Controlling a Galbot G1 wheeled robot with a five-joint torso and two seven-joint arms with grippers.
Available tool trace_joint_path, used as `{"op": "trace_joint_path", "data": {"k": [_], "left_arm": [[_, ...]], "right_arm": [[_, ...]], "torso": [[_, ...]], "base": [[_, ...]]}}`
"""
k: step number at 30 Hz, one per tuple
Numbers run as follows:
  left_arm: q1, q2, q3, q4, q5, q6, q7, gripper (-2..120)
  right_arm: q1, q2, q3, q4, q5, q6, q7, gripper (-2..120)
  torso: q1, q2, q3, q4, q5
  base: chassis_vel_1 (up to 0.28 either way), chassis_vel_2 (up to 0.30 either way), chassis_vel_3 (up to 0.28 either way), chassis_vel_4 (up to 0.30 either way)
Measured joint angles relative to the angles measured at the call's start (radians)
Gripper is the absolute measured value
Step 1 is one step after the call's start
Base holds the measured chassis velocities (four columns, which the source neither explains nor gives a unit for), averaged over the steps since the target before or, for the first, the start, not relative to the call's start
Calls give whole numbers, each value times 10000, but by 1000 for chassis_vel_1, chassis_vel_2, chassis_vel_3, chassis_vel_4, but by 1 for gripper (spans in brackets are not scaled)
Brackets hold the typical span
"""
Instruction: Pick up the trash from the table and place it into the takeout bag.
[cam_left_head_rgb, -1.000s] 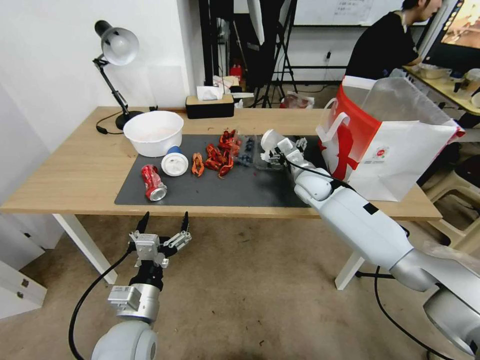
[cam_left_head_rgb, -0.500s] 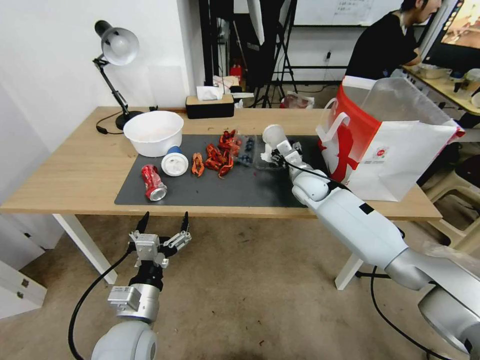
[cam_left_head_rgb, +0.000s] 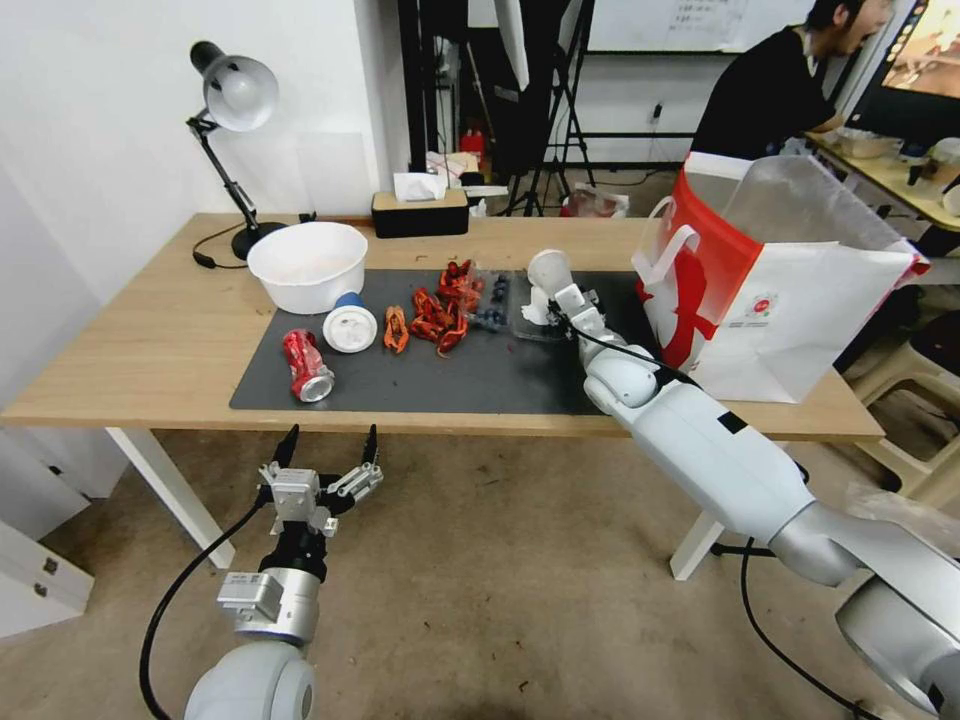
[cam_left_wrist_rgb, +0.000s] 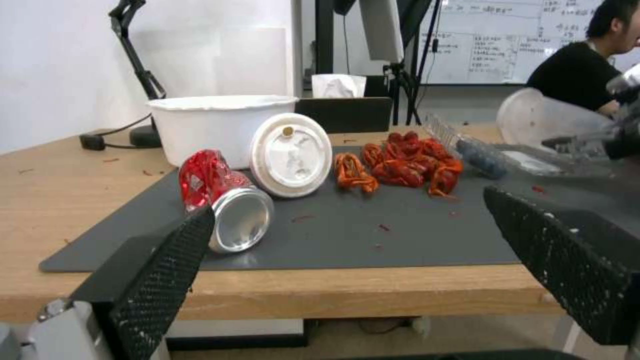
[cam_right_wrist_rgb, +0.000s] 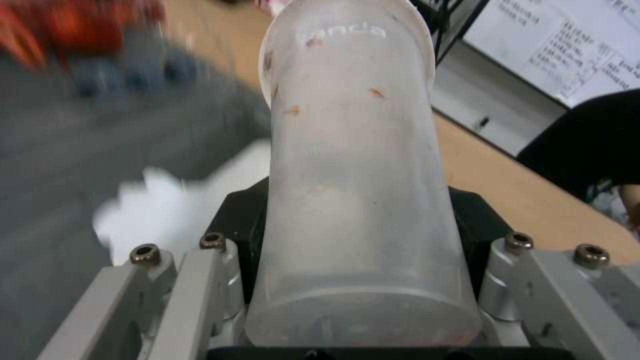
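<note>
Over the dark mat, the right gripper (cam_left_head_rgb: 553, 292) clamps the translucent plastic cup (cam_left_head_rgb: 547, 268), at nine o'clock of the takeout bag (cam_left_head_rgb: 800, 300). The left gripper (cam_left_head_rgb: 328, 452) hangs spread wide in front of the table (cam_left_head_rgb: 150, 340) edge, at six o'clock of the red soda can (cam_left_head_rgb: 305, 365).

Looking down from the head over the table (cam_left_head_rgb: 150, 350); peering level from in front of its edge; pressing close against a cup (cam_right_wrist_rgb: 353, 170).

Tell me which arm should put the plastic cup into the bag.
Right. Its pincer already grips the plastic cup over the table, close to the bag. The left pincer hangs open and empty in front of the table's near edge, far from both.
</note>
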Motion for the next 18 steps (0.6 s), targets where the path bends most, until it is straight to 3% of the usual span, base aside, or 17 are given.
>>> {"op": "trace_joint_path", "data": {"k": [13,18], "left_arm": [[1,-32,31,29,22,-9,5,100],[14,-24,26,29,84,-15,8,100]], "right_arm": [[-537,-323,1058,2608,491,389,392,46],[-755,-486,2193,4136,457,-545,1125,46]], "torso": [[0,-1,0,3,-1],[0,0,-1,3,-2]], "base": [[0,0,0,0],[0,0,0,0]]}}
